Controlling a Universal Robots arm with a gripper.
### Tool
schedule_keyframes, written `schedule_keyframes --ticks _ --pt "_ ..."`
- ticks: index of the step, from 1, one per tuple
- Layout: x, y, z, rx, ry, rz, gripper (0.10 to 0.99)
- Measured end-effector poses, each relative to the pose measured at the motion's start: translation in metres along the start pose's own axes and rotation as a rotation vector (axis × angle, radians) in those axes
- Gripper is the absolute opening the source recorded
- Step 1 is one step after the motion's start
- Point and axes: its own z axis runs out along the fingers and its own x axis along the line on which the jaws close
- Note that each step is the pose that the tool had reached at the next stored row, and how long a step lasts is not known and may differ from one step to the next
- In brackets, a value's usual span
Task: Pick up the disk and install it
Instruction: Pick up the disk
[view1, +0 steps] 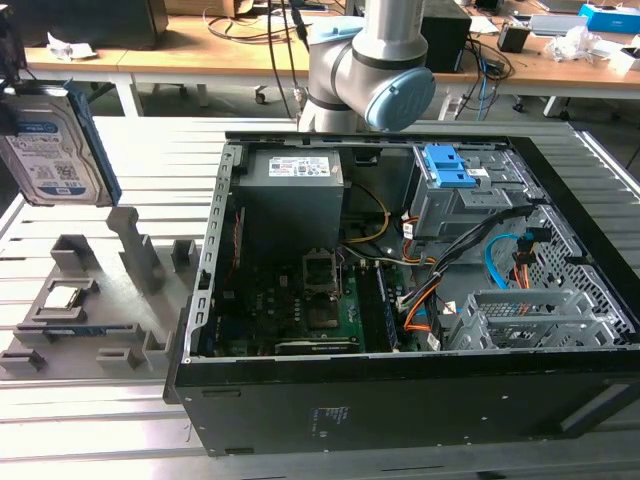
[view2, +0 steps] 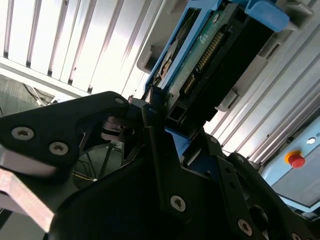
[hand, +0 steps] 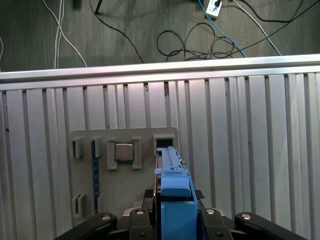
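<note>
The disk (view1: 52, 150) is silver-grey with a white-and-blue label and a bright blue frame. The tool (view2: 152, 107) is black. The table (view1: 160, 160) shows pale silver ribbing. The computer case (view1: 400, 405) is black; its drive cage (view1: 440, 208) grey with blue latches. The parts holder (view1: 120, 340) is plain grey.

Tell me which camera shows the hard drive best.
The exterior view: the hard drive hangs raised at that view's left, its labelled face towards the camera. The first wrist view gives its blue frame edge-on; the second wrist view shows its circuit-board side close up.
</note>
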Motion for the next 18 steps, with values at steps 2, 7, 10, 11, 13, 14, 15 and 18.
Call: schedule_keyframes --ticks 2,7,10,11,13,14,15,18 --pt "0.0 0.0 -0.0036 0.0 -0.0001 0.0 0.369" --pt "0.0001 0.0 -0.012 0.0 0.0 0.0 0.369" --pt "0.0001 -0.0001 -0.0179 0.0 0.0 0.0 0.369" --pt "0.0001 -0.0001 -0.0207 0.0 0.0 0.0 0.369" --pt "0.0002 -0.0001 -0.0252 0.0 0.0 0.0 0.369" --pt "0.0002 -0.0001 -0.0263 0.0 0.0 0.0 0.369" --pt "0.0002 -0.0002 -0.0276 0.0 0.0 0.0 0.369" --pt "0.0002 -0.0002 -0.0335 0.0 0.0 0.0 0.369"
